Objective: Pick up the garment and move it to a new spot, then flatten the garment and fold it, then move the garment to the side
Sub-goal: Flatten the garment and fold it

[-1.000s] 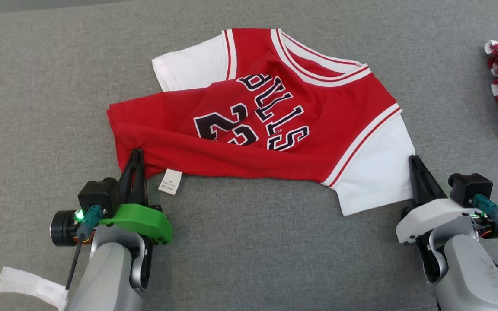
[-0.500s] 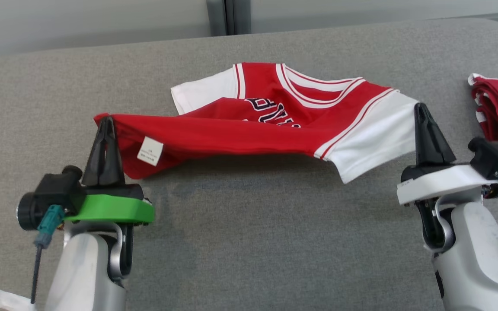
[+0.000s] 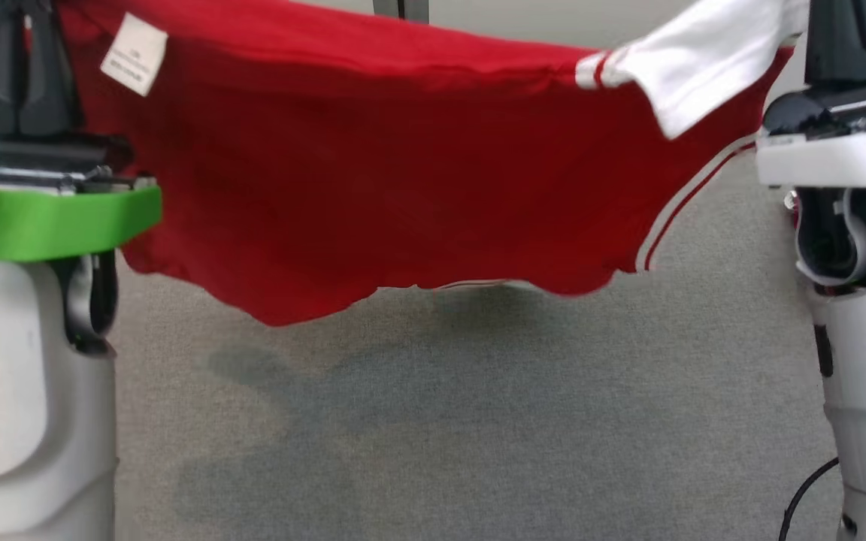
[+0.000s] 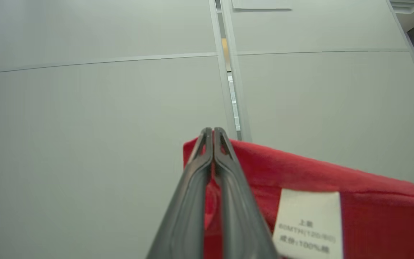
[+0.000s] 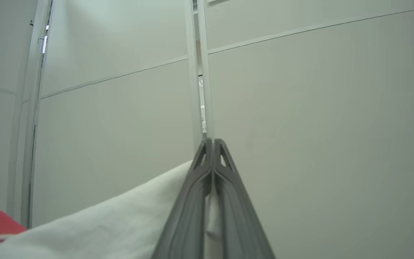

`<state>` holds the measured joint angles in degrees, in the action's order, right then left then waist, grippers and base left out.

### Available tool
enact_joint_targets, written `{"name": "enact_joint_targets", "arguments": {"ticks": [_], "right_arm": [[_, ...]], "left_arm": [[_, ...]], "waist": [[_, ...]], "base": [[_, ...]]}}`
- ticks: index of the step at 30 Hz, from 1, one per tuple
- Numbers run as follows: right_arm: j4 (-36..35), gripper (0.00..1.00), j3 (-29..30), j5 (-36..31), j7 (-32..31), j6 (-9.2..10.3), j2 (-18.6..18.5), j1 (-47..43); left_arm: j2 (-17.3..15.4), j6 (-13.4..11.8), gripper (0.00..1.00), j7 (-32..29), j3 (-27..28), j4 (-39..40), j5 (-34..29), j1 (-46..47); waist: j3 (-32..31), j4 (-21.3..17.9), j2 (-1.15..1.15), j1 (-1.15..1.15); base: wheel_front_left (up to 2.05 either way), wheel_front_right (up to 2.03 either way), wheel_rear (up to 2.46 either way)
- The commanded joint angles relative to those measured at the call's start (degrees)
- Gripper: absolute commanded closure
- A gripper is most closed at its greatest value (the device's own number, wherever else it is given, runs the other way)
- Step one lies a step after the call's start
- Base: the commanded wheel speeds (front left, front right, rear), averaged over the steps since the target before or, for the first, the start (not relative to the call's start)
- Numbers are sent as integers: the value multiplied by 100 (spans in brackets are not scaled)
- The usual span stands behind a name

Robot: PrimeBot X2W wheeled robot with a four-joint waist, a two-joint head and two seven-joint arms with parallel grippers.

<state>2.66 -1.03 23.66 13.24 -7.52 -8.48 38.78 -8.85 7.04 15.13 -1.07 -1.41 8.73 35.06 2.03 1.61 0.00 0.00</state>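
Below everything you have the grey worktop (image 3: pixel 478 421), with a soft shadow on it under the cloth. Above it the garment (image 3: pixel 373 173), a red jersey, hangs in the air like a hammock, strung from left to right between your two arms. Its lower edge sags in the middle and looks clear of the surface. That suits the first step: lifted by two far-apart points, it can be carried to a new spot without dragging, and its own weight pulls out some of the creases. The left arm (image 3: pixel 27 361), with the green collar, and the right arm (image 3: pixel 861 315), with the white one, stand upright at the two sides. They are well apart, which is what holds the top edge fairly taut. The left jaws are pressed together on a red corner of the cloth. The right jaws are pinched tight on the white sleeve (image 5: pixel 102 223), so that end is held by thinner, looser fabric and may slip sooner. Both wrist views look past the fingers at a pale wall (image 4: pixel 84 144), which tells you the jaws point upward. A small white label (image 4: pixel 307 225) hangs just beside the left jaws, so I judge that the inside of the hem faces you. The carry looks under way; flattening, folding and setting aside are not yet done.
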Motion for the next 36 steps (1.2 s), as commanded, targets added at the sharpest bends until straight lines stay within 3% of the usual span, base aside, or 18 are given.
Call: {"name": "enact_joint_targets", "arguments": {"ticks": [1, 10, 20, 25, 31, 36], "right_arm": [[-91, 100, 31, 61, -193, 7, -109, 294], [446, 100, -180, -222, -559, 7, -417, 1409], [2143, 100, -283, -1123, 119, 8, -398, 3671], [2523, 100, -93, -1340, 194, 8, -421, 4368], [2520, 100, 23, -1141, 197, 8, -358, 3627], [2509, 100, -18, -706, 198, 8, -287, 2113]], "left_arm": [[-210, 20, 100, -15, 1, -152, 44, 359], [-243, -6, 100, -305, -39, -1238, 241, 1538], [-322, -288, 100, -35, -91, -2709, -97, 3432], [-243, -325, 100, 6, 47, -2703, -58, 3935], [-47, -236, 100, 5, 261, -2583, 20, 3025], [251, -205, 100, 5, 509, -2601, 83, 1429]], "waist": [[22, -3, 0, 0], [926, -10, 0, 0], [2129, -175, 0, 0], [2255, -146, 0, 0], [2186, -103, 0, 0], [2011, -93, 0, 0]], "base": [[0, 0, 0], [0, 0, 0], [0, 0, 0], [0, 0, 0], [0, 0, 0], [0, 0, 0]]}}
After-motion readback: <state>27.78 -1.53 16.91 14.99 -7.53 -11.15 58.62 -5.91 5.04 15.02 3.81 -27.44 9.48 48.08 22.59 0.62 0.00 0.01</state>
